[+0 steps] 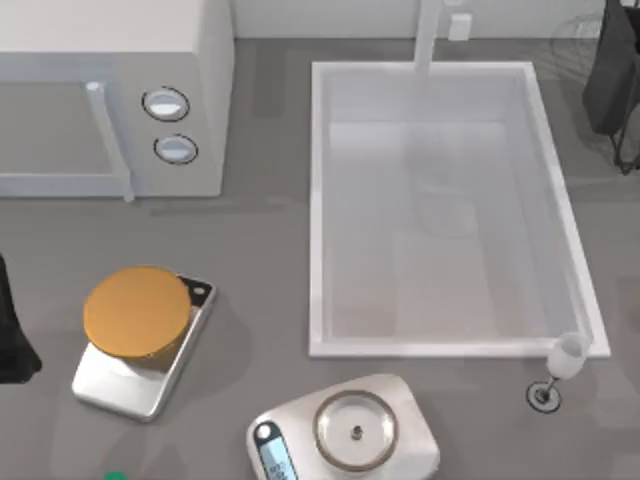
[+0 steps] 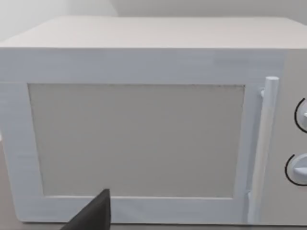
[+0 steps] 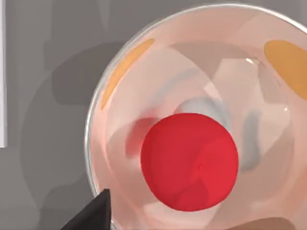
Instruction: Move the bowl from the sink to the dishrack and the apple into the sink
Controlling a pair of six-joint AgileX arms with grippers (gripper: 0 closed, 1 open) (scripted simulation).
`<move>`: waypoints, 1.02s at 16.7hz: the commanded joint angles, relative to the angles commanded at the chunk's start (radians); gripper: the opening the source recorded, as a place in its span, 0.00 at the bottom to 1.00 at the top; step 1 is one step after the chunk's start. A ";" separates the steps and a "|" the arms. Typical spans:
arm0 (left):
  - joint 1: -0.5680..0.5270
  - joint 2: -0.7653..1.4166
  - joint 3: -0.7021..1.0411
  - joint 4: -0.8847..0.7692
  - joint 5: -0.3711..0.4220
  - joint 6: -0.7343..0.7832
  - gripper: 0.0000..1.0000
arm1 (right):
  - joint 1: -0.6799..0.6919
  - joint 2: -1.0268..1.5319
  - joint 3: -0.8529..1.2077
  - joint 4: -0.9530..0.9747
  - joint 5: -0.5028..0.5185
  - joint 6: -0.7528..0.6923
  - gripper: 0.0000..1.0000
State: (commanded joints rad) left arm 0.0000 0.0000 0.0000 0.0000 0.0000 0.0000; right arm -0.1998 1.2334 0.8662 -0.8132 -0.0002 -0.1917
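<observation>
The apple (image 3: 190, 162) lies in a clear glass dish (image 3: 103, 143), seen close from the right wrist. It looks small, smooth and firm, likely slippery, so gripping across its widest middle seems safest. The sink (image 1: 320, 200) sits right of the microwave (image 1: 200, 60) on the counter (image 1: 260, 260). Whether either hand is apart or together, I cannot tell. No writing is readable.

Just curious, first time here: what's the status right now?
Left claw parked facing white microwave. Right claw above round red apple in clear glass dish. Apple unobstructed.
</observation>
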 joint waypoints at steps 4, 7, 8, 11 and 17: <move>0.000 0.000 0.000 0.000 0.000 0.000 1.00 | -0.044 0.283 0.188 -0.176 0.000 -0.042 1.00; 0.000 0.000 0.000 0.000 0.000 0.000 1.00 | -0.061 0.389 0.264 -0.248 0.000 -0.058 1.00; 0.000 0.000 0.000 0.000 0.000 0.000 1.00 | -0.064 0.404 0.275 -0.257 0.000 -0.061 1.00; 0.000 0.000 0.000 0.000 0.000 0.000 1.00 | -0.064 0.408 0.278 -0.260 0.000 -0.061 1.00; 0.000 0.000 0.000 0.000 0.000 0.000 1.00 | -0.060 0.446 0.219 -0.187 0.000 -0.059 1.00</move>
State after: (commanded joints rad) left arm 0.0000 0.0000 0.0000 0.0000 0.0000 0.0000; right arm -0.2599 1.6789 1.0854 -1.0006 0.0003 -0.2507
